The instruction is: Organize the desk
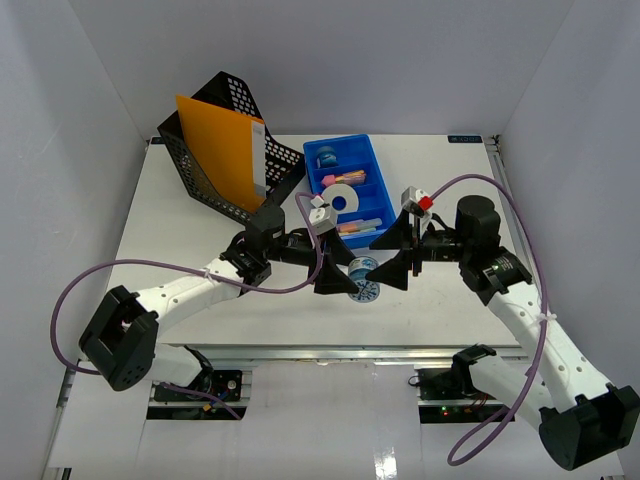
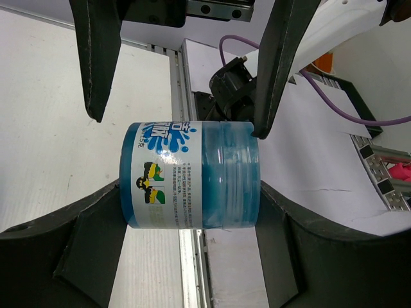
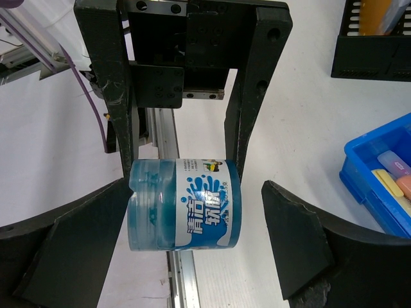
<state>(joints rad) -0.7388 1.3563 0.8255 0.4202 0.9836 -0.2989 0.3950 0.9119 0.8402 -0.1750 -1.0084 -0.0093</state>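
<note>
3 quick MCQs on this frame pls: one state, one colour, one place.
1. The right gripper is:
A) open, with a gap beside the jar
B) shut on the jar
C) shut on a pen

2. The jar is:
A) red
B) blue
C) green

3. The orange folder is:
A) in the black mesh file holder
B) in the right gripper
C) under the jar

Answers:
1 A: the right wrist view shows a gap at one of its fingers, while the left gripper clamps the jar.
2 B: both wrist views show a blue body with a white label.
3 A: the top view shows it inside the holder.
</note>
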